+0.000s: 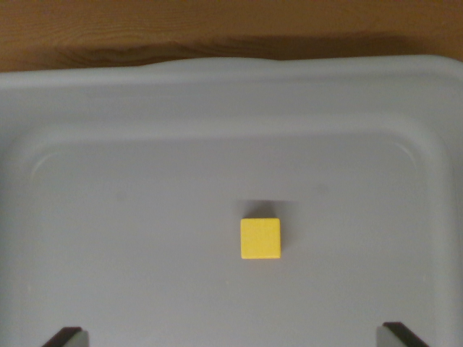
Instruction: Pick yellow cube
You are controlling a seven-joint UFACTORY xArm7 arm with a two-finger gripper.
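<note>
A small yellow cube (pixel 260 238) rests flat on the floor of a pale grey tray (pixel 108 159), slightly right of the wrist view's centre. Two dark fingertips (pixel 66 336) of my gripper (pixel 235 337) poke in at the bottom corners of the view, one at the left and one at the right. They stand far apart, so the gripper is open and holds nothing. The cube lies above the line between the fingertips, well clear of both.
The tray's raised rim (pixel 231 72) runs across the top of the view and curves down both sides. Beyond it is a brown wooden surface (pixel 217 25). Apart from the cube, only bare tray floor shows.
</note>
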